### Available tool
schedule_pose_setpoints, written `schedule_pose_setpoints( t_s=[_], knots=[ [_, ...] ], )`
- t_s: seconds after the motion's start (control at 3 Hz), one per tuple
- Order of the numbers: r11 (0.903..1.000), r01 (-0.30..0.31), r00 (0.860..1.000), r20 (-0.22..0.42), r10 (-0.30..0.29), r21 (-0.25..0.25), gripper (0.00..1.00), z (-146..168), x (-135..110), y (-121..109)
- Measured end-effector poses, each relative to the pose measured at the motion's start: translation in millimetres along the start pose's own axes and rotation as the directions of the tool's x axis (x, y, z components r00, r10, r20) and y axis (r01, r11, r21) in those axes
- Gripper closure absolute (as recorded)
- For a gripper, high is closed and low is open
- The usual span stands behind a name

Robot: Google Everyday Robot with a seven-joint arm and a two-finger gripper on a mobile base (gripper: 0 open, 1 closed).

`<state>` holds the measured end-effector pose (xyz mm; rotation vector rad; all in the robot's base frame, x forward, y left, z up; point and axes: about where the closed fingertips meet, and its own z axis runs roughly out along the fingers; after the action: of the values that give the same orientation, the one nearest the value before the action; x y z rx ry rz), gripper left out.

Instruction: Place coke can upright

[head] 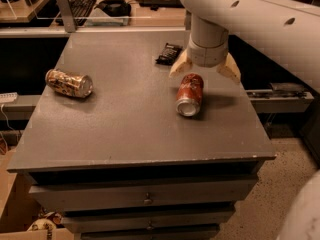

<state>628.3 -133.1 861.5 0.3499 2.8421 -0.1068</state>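
The coke can (pixel 190 94), red-orange with white script and a silver rim, lies on its side on the grey table top (pixel 125 124), right of centre, its silver end facing the front. My gripper (pixel 204 70) hangs just above the can's far end. Its two tan fingers (pixel 179 67) are spread wide, one on each side above the can, and hold nothing. The white arm reaches in from the upper right.
A brown-and-gold patterned can (pixel 69 82) lies on its side at the table's left. A small black wrapper (pixel 168 53) lies at the back, just left of the gripper. Behind the table is a desk with a keyboard (pixel 80 4). Drawers are below the front edge.
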Motion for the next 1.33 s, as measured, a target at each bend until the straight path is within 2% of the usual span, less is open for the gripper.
schedule_pose_setpoints(
  t_s=[0.33,0.67,1.33],
  knots=[
    [0.9981,0.038,0.999,-0.037,-0.04,-0.048,0.0,9,14,20],
    [0.9968,0.05,0.998,-0.045,-0.053,-0.062,0.18,17,20,22],
    [0.995,0.056,0.998,-0.028,-0.058,-0.082,0.64,15,18,17]
  ],
)
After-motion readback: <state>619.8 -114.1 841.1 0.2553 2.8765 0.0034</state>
